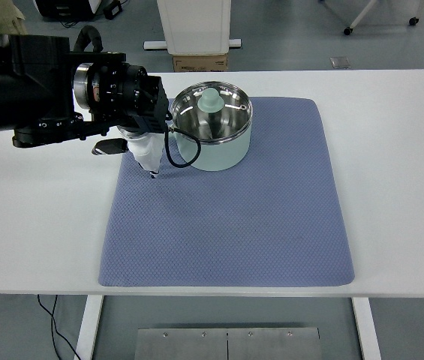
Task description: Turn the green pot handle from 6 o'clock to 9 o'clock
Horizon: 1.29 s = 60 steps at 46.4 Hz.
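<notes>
White counter [392,172] under a blue-grey mat [234,225], pale green pot [213,125] with glass lid at the mat's far edge, left hand [145,150] just left of the pot, pale fingers [149,159] pressed together pointing down at the mat, handle hidden

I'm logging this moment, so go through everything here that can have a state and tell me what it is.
green pot: upright on the mat, lid on.
glass lid: seated on the pot, knob up.
pot handle: hidden behind the robot hand, direction unclear.
blue mat: flat on the table.
left robot hand: beside the pot's left side, fingers pointing down; grip unclear.
right robot hand: out of view.
</notes>
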{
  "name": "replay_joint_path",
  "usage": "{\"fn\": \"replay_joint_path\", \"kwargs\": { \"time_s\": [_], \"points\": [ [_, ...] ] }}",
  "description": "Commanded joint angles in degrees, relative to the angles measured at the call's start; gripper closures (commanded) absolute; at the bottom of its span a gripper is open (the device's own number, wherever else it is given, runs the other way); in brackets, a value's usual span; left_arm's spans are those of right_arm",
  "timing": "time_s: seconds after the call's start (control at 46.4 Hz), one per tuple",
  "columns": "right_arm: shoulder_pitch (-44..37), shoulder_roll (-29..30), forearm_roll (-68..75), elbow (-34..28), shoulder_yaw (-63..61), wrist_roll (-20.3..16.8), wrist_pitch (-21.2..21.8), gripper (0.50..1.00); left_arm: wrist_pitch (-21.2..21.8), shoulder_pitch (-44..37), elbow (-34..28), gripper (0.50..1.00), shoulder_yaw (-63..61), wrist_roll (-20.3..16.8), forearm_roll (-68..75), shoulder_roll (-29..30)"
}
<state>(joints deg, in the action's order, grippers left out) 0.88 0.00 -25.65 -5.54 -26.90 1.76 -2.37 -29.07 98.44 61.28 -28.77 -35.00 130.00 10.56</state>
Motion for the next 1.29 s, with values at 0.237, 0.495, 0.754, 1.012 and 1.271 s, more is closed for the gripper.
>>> {"fn": "replay_joint_path", "kwargs": {
  "time_s": [0.237,0.495,0.754,1.012,1.271],
  "points": [
    [0.0,0.0,0.0,0.0,0.0,0.0,0.0,0.500,0.0,-0.1,-1.9,0.500,-2.2,0.0,0.0,-1.8],
    [0.0,0.0,0.0,0.0,0.0,0.0,0.0,0.500,-0.2,-0.2,-3.5,0.500,-2.2,0.0,0.0,-2.6],
    [0.0,0.0,0.0,0.0,0.0,0.0,0.0,0.500,-0.4,-0.6,-5.0,0.500,-3.3,0.0,0.0,-3.1],
    [0.0,0.0,0.0,0.0,0.0,0.0,0.0,0.500,-1.5,-0.8,-5.3,0.500,-4.0,0.0,0.0,-3.5],
    [0.0,0.0,0.0,0.0,0.0,0.0,0.0,0.500,-2.0,-0.8,-5.6,0.500,-4.0,0.0,0.0,-4.1]
  ]
}}
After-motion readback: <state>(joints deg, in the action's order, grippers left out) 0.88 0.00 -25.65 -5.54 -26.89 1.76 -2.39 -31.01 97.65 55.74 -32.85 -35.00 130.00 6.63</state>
